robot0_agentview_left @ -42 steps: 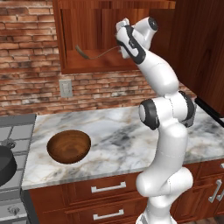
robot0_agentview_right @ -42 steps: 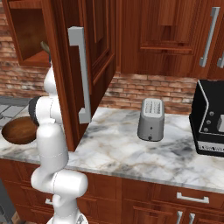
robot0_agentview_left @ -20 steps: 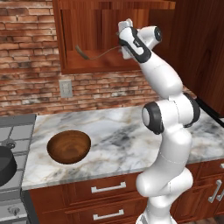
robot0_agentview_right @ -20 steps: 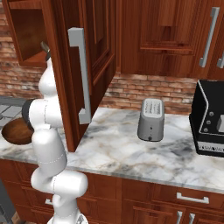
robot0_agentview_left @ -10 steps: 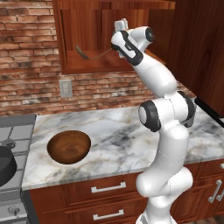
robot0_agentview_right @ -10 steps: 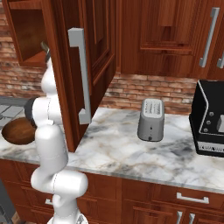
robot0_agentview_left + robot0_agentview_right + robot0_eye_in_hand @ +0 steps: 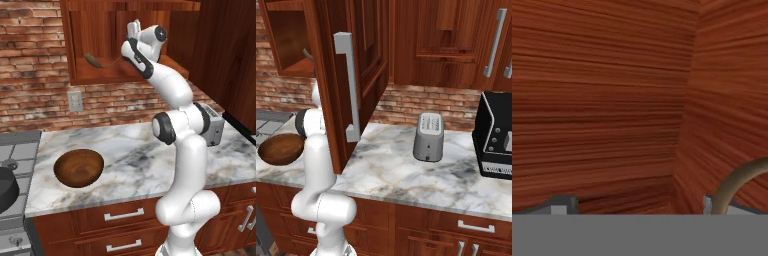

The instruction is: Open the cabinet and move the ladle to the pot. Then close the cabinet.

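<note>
Jaws wide open, holding nothing, gripper (image 7: 134, 30) inside the cabinet (image 7: 80, 45). Ladle (image 7: 102, 62) lies lengthwise along the shelf; handle end sits just beside the jaws.

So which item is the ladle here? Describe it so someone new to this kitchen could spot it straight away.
Look at the open reddish-brown wall cabinet above the marble counter, against the brick wall. On its shelf lies the ladle, close to the open claw. It is thin and grey-brown, with a small bowl end and a long curved handle, far slimmer than the round wooden bowl down on the counter.
</note>
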### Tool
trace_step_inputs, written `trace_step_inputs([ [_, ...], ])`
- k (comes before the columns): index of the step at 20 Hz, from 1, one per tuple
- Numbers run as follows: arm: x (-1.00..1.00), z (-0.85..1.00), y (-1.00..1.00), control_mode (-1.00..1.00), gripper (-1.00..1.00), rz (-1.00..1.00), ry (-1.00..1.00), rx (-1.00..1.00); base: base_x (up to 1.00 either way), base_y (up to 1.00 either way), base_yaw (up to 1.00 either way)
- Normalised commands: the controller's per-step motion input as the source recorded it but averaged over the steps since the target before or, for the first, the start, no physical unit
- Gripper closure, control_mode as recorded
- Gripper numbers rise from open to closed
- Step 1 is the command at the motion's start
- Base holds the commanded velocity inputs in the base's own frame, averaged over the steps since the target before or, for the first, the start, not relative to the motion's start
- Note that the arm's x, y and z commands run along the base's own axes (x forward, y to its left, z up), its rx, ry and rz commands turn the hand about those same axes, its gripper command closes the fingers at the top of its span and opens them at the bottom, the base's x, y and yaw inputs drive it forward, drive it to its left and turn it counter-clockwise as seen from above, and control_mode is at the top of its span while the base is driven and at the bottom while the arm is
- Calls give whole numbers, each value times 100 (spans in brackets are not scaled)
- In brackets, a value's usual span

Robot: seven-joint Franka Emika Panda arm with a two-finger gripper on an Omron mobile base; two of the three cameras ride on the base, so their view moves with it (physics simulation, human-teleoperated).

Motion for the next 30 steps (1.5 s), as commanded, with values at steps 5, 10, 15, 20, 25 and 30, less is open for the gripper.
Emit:
trace_step_inputs([
  [5, 24, -87, 0, -100, 100, -4, 8, 9, 0, 0, 0],
  [10, 0, -67, -12, -100, 100, -2, 0, 9, 0, 0, 0],
  [15, 0, -71, -3, -100, 100, -2, 0, 9, 0, 0, 0],
  [20, -7, -52, -1, -100, 100, -2, -2, 5, 0, 0, 0],
  [25, -32, -25, 0, -100, 100, -3, -12, 0, 0, 0, 0],
  [30, -54, -13, 0, -100, 100, -4, -16, 0, 0, 0, 0],
])
